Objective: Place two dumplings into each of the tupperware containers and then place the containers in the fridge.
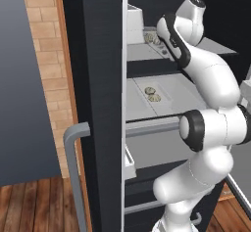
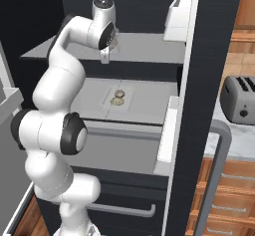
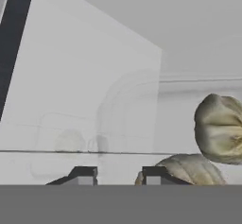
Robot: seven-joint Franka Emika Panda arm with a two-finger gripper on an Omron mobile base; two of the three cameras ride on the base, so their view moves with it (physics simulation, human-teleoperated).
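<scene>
**Desk:** What is sitting in the tall, near-black fridge (image 1: 100,79) with the grey vertical bar handle (image 1: 73,172)?

**Photographer:** Its door is standing open. A shallow whitish-translucent plastic container (image 1: 158,97) is lying on the pale grey middle shelf (image 2: 149,100), carrying two small beige pleated dumplings (image 2: 118,97) side by side, touching. A second translucent container (image 3: 94,119) is resting on the upper shelf (image 2: 144,48), with two more dumplings (image 1: 153,40) inside it.

**Desk:** And the arm?

**Photographer:** The white jointed arm (image 1: 211,123) is reaching up into the fridge, its two-finger gripper (image 2: 105,57) hanging at the upper shelf, right beside the second container's dumplings.

**Desk:** Is the gripper holding anything?

**Photographer:** In the hand view the two dark fingertips (image 3: 84,175) are standing a narrow gap apart at the near rim of the container, and I cannot tell whether they are pinching that rim or standing just free of it. One dumpling is lying just past the right-hand tip, the other beyond it, further right.

**Desk:** Anything else in shot?

**Photographer:** A grey toaster (image 2: 238,99) is sitting on the counter past the door, and a brick wall (image 1: 46,55) is showing on the other side.
</scene>
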